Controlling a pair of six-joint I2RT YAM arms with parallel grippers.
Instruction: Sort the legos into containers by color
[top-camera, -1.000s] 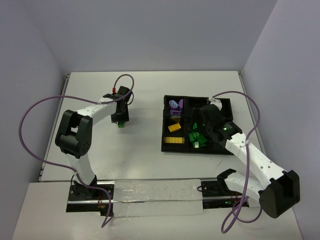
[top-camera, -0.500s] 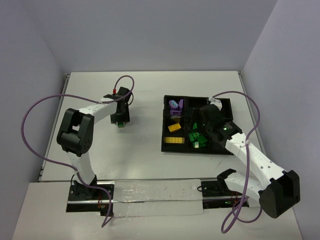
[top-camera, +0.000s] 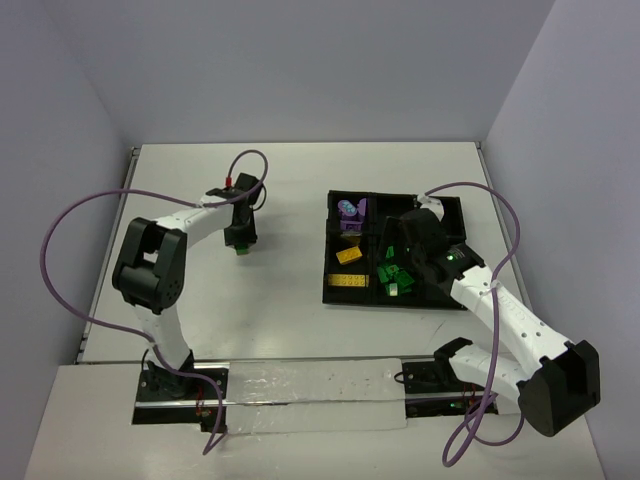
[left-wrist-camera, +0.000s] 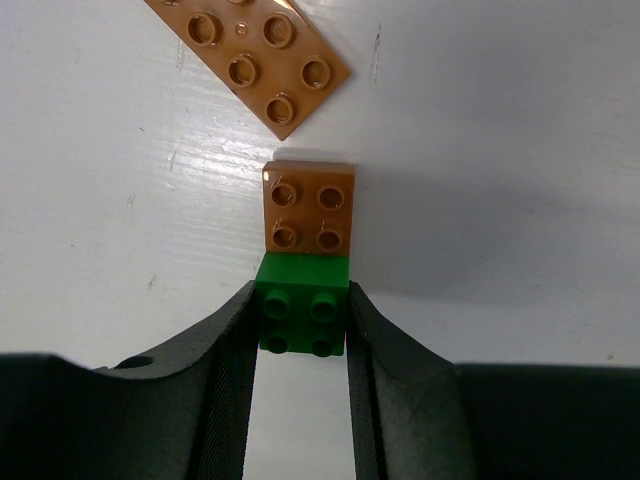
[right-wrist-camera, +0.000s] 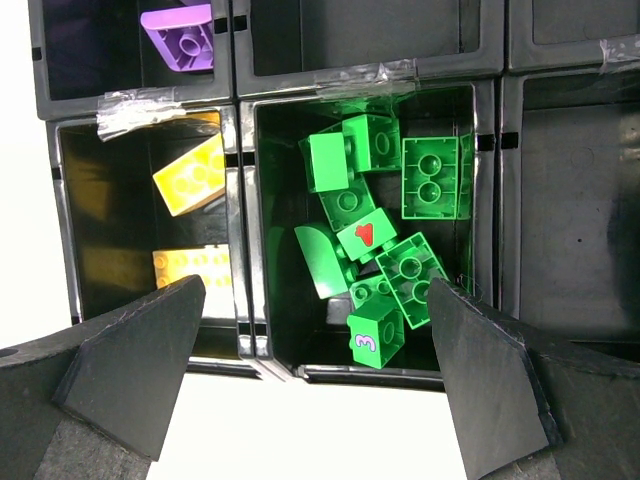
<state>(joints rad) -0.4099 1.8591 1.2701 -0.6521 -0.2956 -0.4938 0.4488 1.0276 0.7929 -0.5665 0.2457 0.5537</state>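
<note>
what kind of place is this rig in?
Likely a lab test cell: white table walled in by plain panels, left arm and right arm bolted at its near edge, black tray of colour-sorted Lego bricks.

The white table (top-camera: 300, 190) carries a black compartment tray (top-camera: 345, 299) on its right half. On its left half lie a flat orange plate (left-wrist-camera: 250, 55) and, near it but apart, an orange brick (left-wrist-camera: 308, 208) with a green brick (left-wrist-camera: 302, 318) stacked on one end
</note>
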